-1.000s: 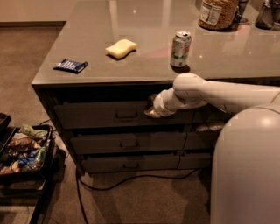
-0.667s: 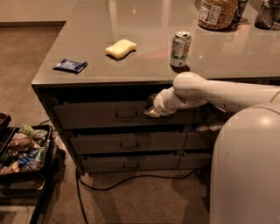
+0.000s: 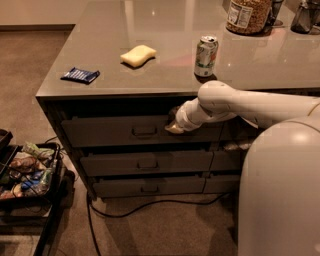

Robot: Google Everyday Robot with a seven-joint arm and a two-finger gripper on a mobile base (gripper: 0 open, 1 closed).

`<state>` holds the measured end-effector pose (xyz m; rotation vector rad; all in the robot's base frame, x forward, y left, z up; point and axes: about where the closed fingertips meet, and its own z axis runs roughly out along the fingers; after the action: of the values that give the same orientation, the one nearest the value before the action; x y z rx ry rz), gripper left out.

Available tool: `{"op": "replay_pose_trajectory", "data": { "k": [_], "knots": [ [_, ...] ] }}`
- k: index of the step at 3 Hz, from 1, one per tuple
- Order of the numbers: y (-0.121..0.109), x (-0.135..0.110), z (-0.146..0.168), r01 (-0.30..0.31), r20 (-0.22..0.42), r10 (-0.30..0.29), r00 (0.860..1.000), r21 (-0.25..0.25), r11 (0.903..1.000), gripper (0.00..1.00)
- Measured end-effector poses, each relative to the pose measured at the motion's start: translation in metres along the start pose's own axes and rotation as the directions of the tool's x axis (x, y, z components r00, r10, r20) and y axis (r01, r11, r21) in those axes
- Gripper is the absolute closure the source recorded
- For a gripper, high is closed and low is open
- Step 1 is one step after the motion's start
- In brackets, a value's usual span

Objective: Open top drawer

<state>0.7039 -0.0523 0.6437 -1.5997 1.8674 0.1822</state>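
The robot's white body point(image 3: 280, 190) filled the near right corner, beside a grey desk point(image 3: 150, 30) whose glossy top ran away toward the far side. Its white arm point(image 3: 250, 102) reached left from the body, under the desk's near edge.

The top drawer point(image 3: 100, 132) sat directly under the desk top, as the uppermost of three stacked fronts on the near face. Its long axis ran left to right along that face, its dark-grey front faced the near side, and a dark gap lay above its upper edge. A rectangular loop handle point(image 3: 144, 131) sat at the middle of the front, lying level.

The middle drawer point(image 3: 115, 164) and bottom drawer point(image 3: 125, 187) lay below it, both with shorter fronts. A black floor tray point(image 3: 50, 220) of mixed clutter stood at the near left, and a dark cable point(image 3: 150, 202) trailed across the carpet under the drawers.

On the desk, a jar point(image 3: 247, 15) stood at the far right and a drink can point(image 3: 206, 56) stood upright nearer the edge. A yellow sponge point(image 3: 138, 55) lay to the can's left, and a blue packet point(image 3: 80, 75) lay further left.

The tool point(image 3: 174, 127) rested at the top drawer's front, just right of the handle. It was part open.
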Motion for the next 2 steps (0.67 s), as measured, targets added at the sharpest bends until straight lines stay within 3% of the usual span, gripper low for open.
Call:
{"op": "replay_pose_trajectory", "data": {
  "k": [2],
  "knots": [
    [-0.0019, -0.0009, -0.0006, 0.000, 0.000, 0.000, 1.000, -0.002, 1.0000, 0.71]
  ]
}}
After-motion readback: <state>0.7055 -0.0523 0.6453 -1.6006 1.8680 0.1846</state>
